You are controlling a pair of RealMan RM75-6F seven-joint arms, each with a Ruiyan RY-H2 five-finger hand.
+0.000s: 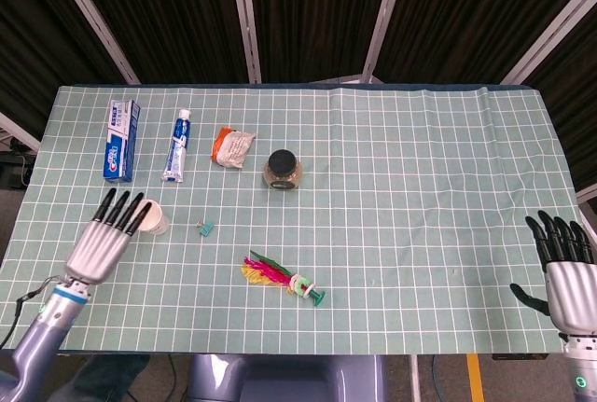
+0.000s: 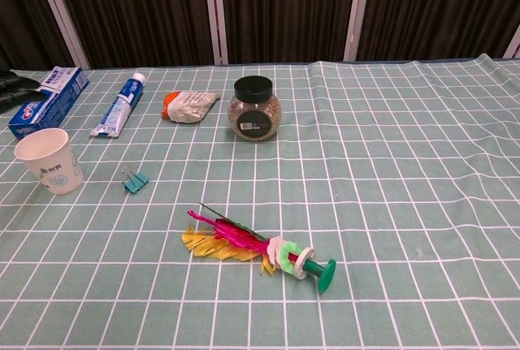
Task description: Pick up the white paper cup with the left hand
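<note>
The white paper cup stands upright on the left part of the green checked cloth. My left hand hovers just left of and in front of it, fingers stretched out and apart, their tips overlapping the cup's rim in the head view. In the chest view only its dark fingertips show at the left edge, above the cup. My right hand is at the table's right front corner, fingers spread, holding nothing.
A small blue binder clip lies right of the cup. Behind it are a toothpaste box, a toothpaste tube and a crumpled packet. A dark-lidded jar and a feathered shuttlecock toy sit mid-table.
</note>
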